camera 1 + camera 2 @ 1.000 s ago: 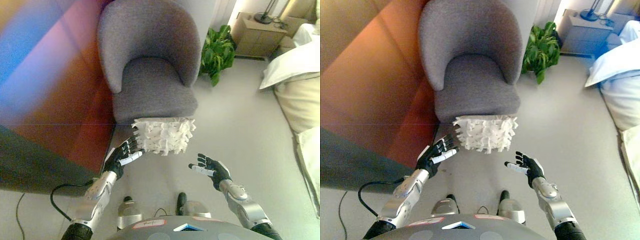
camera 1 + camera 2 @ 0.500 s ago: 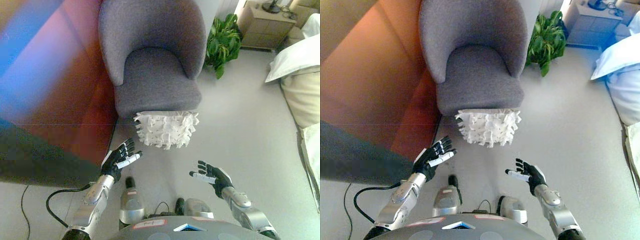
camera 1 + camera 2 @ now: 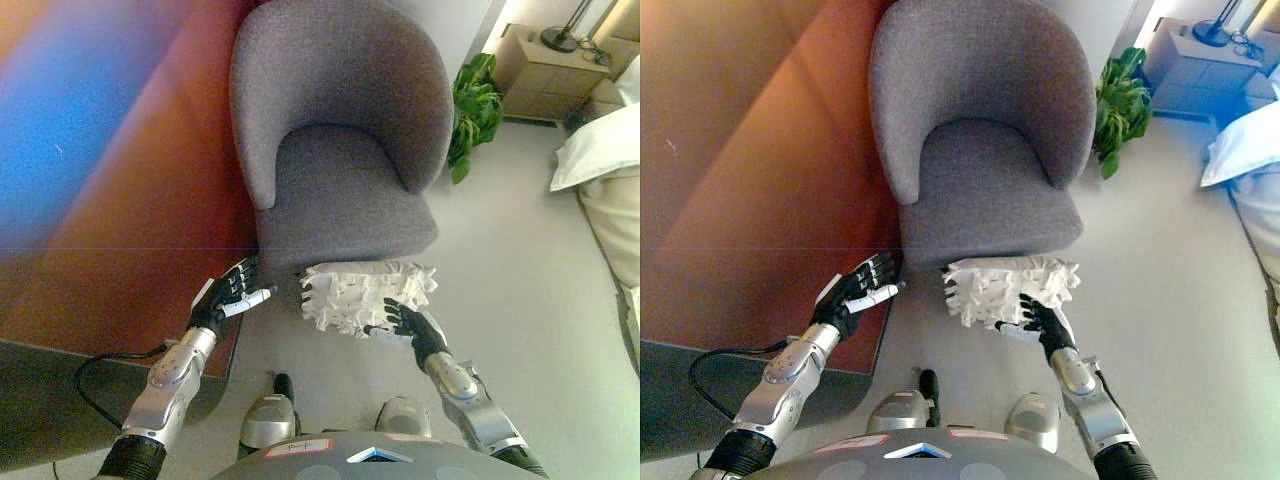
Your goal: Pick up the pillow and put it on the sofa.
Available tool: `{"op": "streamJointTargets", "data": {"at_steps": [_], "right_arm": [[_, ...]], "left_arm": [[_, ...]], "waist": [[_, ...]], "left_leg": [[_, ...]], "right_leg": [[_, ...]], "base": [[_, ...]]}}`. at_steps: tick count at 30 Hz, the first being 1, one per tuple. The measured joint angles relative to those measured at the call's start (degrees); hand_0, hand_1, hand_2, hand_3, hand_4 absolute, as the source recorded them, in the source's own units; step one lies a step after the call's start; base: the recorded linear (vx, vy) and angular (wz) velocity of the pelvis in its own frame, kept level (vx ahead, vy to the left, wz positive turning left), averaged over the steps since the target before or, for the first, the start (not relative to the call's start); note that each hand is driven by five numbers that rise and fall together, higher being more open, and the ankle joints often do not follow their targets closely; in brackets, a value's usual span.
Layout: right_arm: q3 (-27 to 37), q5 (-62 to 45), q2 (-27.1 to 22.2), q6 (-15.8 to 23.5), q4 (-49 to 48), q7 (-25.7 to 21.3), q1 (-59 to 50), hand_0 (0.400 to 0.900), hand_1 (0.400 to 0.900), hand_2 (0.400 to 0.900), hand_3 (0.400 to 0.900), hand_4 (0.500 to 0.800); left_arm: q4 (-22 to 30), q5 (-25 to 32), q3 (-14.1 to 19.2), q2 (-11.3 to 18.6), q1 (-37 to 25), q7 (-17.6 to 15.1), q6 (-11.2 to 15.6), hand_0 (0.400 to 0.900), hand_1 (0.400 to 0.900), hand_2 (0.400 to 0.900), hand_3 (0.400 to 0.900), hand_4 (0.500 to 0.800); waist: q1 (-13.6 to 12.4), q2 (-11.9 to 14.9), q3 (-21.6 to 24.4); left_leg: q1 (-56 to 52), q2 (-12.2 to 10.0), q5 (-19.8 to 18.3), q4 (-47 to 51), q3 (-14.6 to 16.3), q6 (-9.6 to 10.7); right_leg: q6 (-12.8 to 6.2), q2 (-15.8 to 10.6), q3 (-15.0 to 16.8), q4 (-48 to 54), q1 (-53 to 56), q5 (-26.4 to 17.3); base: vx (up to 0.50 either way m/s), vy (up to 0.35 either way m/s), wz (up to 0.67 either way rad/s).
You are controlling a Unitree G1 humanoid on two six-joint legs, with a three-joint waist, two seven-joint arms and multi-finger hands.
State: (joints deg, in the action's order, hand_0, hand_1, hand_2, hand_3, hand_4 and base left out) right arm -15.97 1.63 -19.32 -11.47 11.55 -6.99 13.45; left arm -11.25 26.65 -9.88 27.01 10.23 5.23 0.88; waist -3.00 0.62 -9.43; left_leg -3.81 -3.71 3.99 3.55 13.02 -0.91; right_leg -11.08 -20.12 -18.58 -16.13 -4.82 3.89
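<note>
Pillow (image 3: 365, 295) on floor, below right robot hand (image 3: 408, 324)

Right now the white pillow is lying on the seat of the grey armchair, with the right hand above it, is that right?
Not quite. The white pillow is on the floor against the front of the grey armchair, not on its seat, as the right eye view shows. The right hand does hover above its lower right edge.

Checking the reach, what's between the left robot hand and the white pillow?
Only bare floor, below the grey armchair's front edge. Both eye views show the gap between left robot hand and pillow.
</note>
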Motion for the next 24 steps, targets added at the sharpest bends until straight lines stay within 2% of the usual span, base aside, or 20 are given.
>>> {"op": "streamJointTargets", "data": {"at_steps": [2,3,4,5,6,8,9,11,12,13,14,15,17,19,21,24], "right_arm": [[0.1,5.8,-1.8,0.4,1.5,-2.4,-0.1,0.9,0.9,0.9,0.9,0.8],[0.2,7.9,-2.9,0.2,2.1,-3.5,0.1,0.9,0.9,0.9,0.9,0.8],[0.2,9.7,-3.7,-0.4,2.1,-4.4,0.0,0.9,0.9,0.9,0.9,0.8],[0.2,11.1,-4.2,-0.9,2.1,-5.2,0.1,0.9,0.9,0.9,0.9,0.8],[0.3,12.9,-4.3,-1.2,2.4,-5.6,0.3,0.9,0.9,0.9,0.9,0.8],[0.0,15.1,-3.8,-1.6,2.5,-6.0,0.9,0.9,0.9,0.9,0.9,0.8],[0.2,16.2,-4.0,-1.8,3.2,-6.0,0.4,0.9,0.9,0.9,0.9,0.8],[1.7,19.4,-7.1,-3.1,3.5,-6.4,-0.9,0.9,0.9,0.9,0.9,0.8],[2.5,20.5,-9.4,-3.4,3.5,-6.4,-1.3,0.9,0.9,0.9,0.9,0.8],[3.3,21.8,-11.6,-3.9,3.6,-6.4,-1.7,0.9,0.9,0.9,0.9,0.8],[3.8,22.7,-13.0,-4.7,3.7,-6.4,-2.1,0.9,0.9,0.9,0.9,0.8],[4.0,24.1,-14.2,-5.5,3.9,-7.1,-3.0,0.9,0.9,0.9,0.9,0.8],[5.2,26.2,-15.2,-6.2,4.1,-9.3,-5.1,0.9,0.9,0.9,0.9,0.8],[5.1,26.7,-16.0,-6.7,4.4,-11.5,-8.9,0.9,0.9,0.9,0.9,0.8],[4.5,27.3,-15.6,-7.0,4.8,-12.0,-14.0,0.9,0.9,0.9,0.9,0.8],[2.7,27.3,-15.4,-6.7,8.5,-12.9,-23.5,0.9,0.9,0.9,0.9,0.8]], "left_arm": [[-0.2,0.0,-0.2,0.0,-0.2,-0.1,-0.9,0.9,0.9,0.9,0.9,0.8],[-0.2,0.0,-0.7,0.0,-0.2,-0.1,-1.0,0.9,0.9,0.9,0.9,0.8],[-0.2,0.0,-1.0,0.0,-0.2,-0.1,-1.0,0.9,0.9,0.9,0.9,0.8],[-0.2,0.0,-1.5,0.1,-0.1,-0.1,-0.9,0.9,0.9,0.9,0.9,0.8],[-0.2,0.0,-1.8,0.3,0.4,-0.1,-0.9,0.9,0.9,0.9,0.9,0.8],[0.1,0.0,-1.8,1.6,2.0,-0.1,-0.6,0.9,0.9,0.9,0.9,0.8],[-0.5,0.0,-1.8,1.5,2.0,-0.3,-0.8,0.9,0.9,0.9,0.9,0.8],[1.6,0.1,-2.0,-1.2,4.4,0.5,-1.5,0.9,0.9,0.9,0.9,0.8],[2.9,0.1,-2.0,-2.2,5.0,1.3,-1.7,0.9,0.9,0.9,0.9,0.8],[3.6,0.1,-2.0,-3.1,5.0,2.2,-1.7,0.9,0.9,0.9,0.9,0.8],[4.2,0.2,-2.2,-3.3,5.0,3.0,-1.7,0.9,0.9,0.9,0.9,0.8],[4.7,0.3,-2.4,-3.1,4.9,4.0,-1.3,0.9,0.9,0.9,0.9,0.8],[5.0,0.7,-2.9,-2.4,2.8,5.3,-0.7,0.9,0.9,0.9,0.9,0.8],[5.3,1.4,-3.8,-0.2,-0.8,5.8,0.7,0.9,0.9,0.9,0.9,0.8],[5.4,2.6,-4.4,2.1,-4.8,5.6,1.6,0.9,0.9,0.9,0.9,0.8],[5.1,2.5,-6.1,5.4,-11.0,3.5,1.8,0.9,0.9,0.9,0.9,0.8]], "waist": [[1.4,0.1,-0.1],[1.5,0.3,-0.1],[1.4,0.5,-0.3],[2.3,0.9,-0.6],[2.9,1.6,-0.7],[2.1,4.5,-0.7],[2.2,4.9,-1.5],[1.7,-0.2,-2.0],[1.2,-2.3,-2.6],[1.3,-3.5,-3.1],[1.3,-3.8,-3.3],[1.3,-3.8,-3.6],[1.4,-3.6,-4.8],[1.3,-2.6,-8.2],[1.2,-1.2,-12.4],[0.7,-0.6,-18.0]], "left_leg": [[-0.4,0.0,-0.5,0.4,-2.1,0.5],[-0.8,0.1,-0.6,0.7,-2.7,1.1],[-0.9,-0.1,-0.9,0.7,-3.8,1.9],[-1.2,-0.3,-1.0,0.5,-5.5,2.6],[-1.8,-0.7,-1.2,0.5,-7.3,4.2],[-2.8,-1.3,-1.9,0.2,-8.6,7.5],[-3.1,-2.9,-2.2,-0.3,-8.2,9.4],[-1.3,-9.3,-2.6,-2.4,-7.4,9.3],[-0.6,-11.3,-2.6,-3.5,-6.7,8.6],[1.0,-12.3,-1.8,-4.7,-5.4,7.6],[2.1,-12.8,-1.0,-5.3,-4.6,6.8],[4.0,-13.1,-0.5,-6.3,-4.2,7.0],[7.5,-12.9,0.0,-8.0,-3.0,8.3],[12.0,-12.5,0.1,-10.5,-3.0,10.0],[17.6,-11.8,-0.2,-14.7,-3.2,10.5],[26.7,-11.0,-1.0,-22.1,-4.2,9.7]], "right_leg": [[-2.41,-1.6,0.9,11.6,-0.4,-4.9],[-3.07,-2.5,1.4,18.6,-0.2,-8.4],[-3.63,-3.6,2.2,21.4,-0.2,-10.7],[-3.29,-4.6,2.9,21.3,0.0,-12.7],[-3.14,-4.7,3.1,21.1,1.2,-13.1],[-3.04,-4.4,3.0,20.3,4.4,-12.8],[-2.66,-3.5,2.9,19.7,5.2,-16.4],[-0.22,1.5,1.1,17.9,5.6,-13.8],[0.73,3.1,-0.2,17.4,5.4,-13.0],[1.37,3.6,-1.8,16.5,5.3,-12.6],[1.65,3.5,-2.9,14.9,4.7,-11.6],[1.78,3.1,-4.0,12.5,3.6,-10.3],[1.6,1.3,-5.5,7.7,0.6,-8.0],[1.35,-1.5,-5.7,1.5,-3.9,-5.7],[1.2,-4.3,-5.0,-4.0,-8.6,-3.8],[1.16,-7.6,-2.3,-11.5,-16.7,-1.8]], "base": [[0.4,-0.377,0.71],[0.38,-0.348,0.74],[0.34,-0.327,0.65],[0.33,-0.327,0.54],[0.34,-0.328,0.51],[0.31,-0.285,0.53],[0.24,-0.206,0.65],[0.14,-0.159,0.76],[0.04,-0.145,0.78],[-0.05,-0.12,0.86],[-0.1,-0.094,0.92],[-0.15,-0.079,0.91],[-0.16,-0.074,0.65],[-0.15,-0.052,0.27],[-0.18,-0.022,0.16],[-0.19,0.01,0.15]]}}
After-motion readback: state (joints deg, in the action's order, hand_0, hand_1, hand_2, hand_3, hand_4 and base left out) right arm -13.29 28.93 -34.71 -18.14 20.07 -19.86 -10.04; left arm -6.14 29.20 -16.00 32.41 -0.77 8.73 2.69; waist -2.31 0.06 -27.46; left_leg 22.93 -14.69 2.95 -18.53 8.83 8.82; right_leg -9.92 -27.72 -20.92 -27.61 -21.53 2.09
